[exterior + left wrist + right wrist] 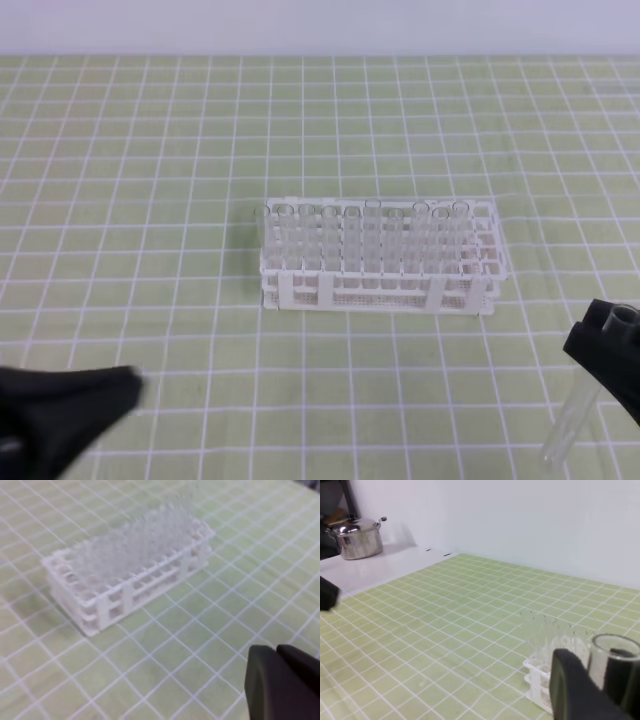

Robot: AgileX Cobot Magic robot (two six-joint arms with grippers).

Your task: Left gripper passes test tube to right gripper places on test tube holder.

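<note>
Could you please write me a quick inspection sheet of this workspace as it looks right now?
Surface: green mat with white grid, flat.
Job's things: white rack mid-table, many clear tubes upright in it; one test tube held near-upright by the right hand, apart from the rack.
Clutter: nothing seen on the mat.
Grippers: right hand shut on the tube near its open top; left hand low at the left, no tube in it, jaw state unclear.
Cables: nothing seen.
Surroundings: white wall; metal pot on a white ledge beyond the mat.

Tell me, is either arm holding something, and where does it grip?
The right end effector grips a test tube near its open top; the left holds nothing.
</note>
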